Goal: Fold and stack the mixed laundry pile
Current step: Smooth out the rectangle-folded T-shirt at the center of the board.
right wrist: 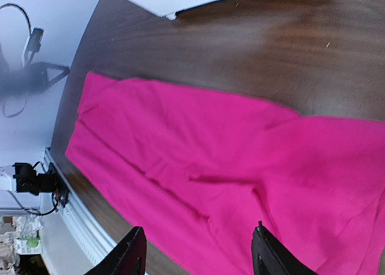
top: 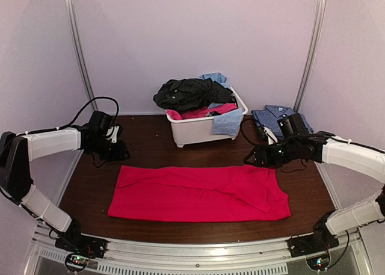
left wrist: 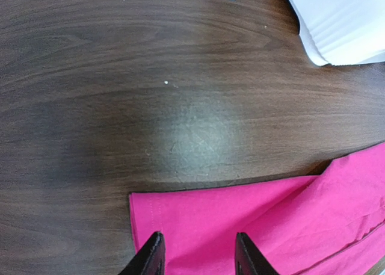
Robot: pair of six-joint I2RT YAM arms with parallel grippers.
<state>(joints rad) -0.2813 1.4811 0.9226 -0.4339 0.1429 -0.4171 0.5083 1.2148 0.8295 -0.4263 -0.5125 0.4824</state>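
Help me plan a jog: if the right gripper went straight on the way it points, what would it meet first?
The pink garment, most likely: the right gripper points down at it, jaws open, nothing in between. How far above it is unclear.

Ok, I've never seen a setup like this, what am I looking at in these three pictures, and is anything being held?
Two robot arms are bolted at the near edge of a brown table, each ending in a two-finger gripper. The wide picture comes from a fixed camera above and behind them; the other two come from cameras on the wrists, looking down at the table. A pink cloth lies spread flat on the table. Behind it a white tub holds a heap of clothes, and a blue checked shirt lies to its right. The left gripper and right gripper are both open above the cloth's far edge, holding nothing.
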